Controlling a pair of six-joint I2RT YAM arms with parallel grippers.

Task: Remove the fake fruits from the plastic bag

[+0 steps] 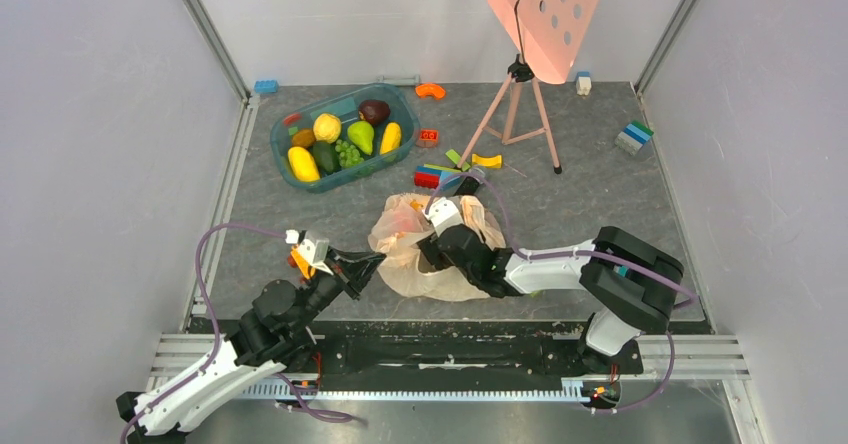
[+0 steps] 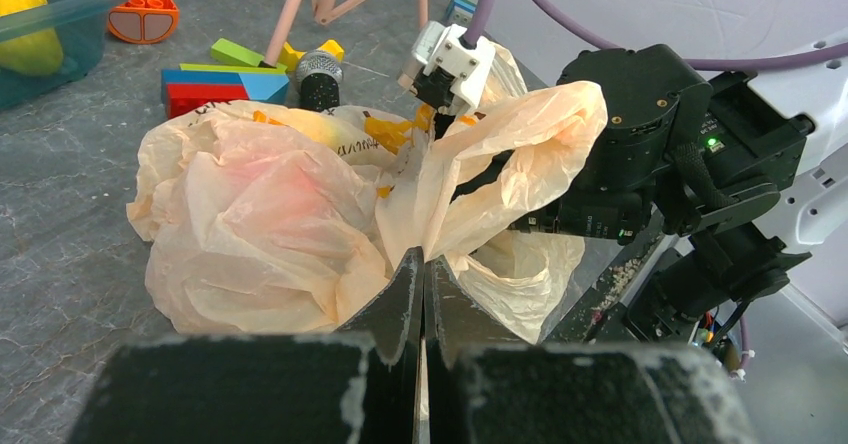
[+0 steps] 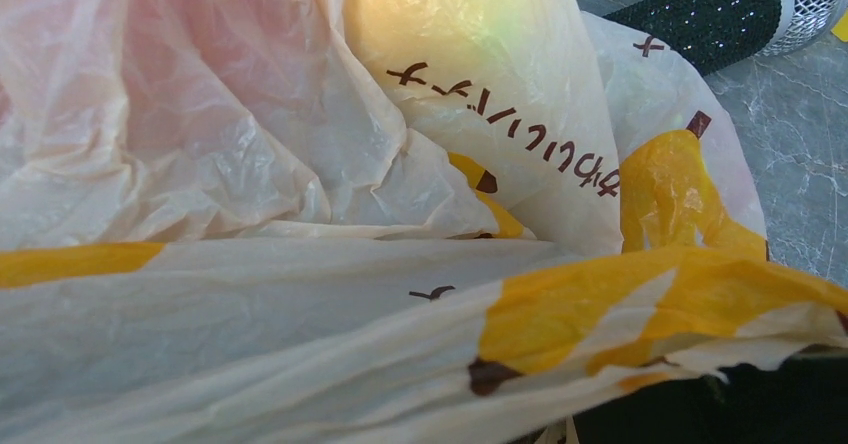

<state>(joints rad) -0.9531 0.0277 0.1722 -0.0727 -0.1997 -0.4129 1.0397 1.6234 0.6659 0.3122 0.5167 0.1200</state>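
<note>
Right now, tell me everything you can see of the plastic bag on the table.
The plastic bag is thin, crinkly, translucent cream film with orange-yellow patches and dark brown script. It lies crumpled on the grey table, close to the arms. The left gripper is shut on its near fold. The right arm reaches into its opening, with film draped over it. Pink-red and yellow-green tints glow through the film.

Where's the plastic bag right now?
Top view: the plastic bag sits near-centre on the table, left gripper at its left edge, right arm over it from the right, coloured blocks just behind.
</note>
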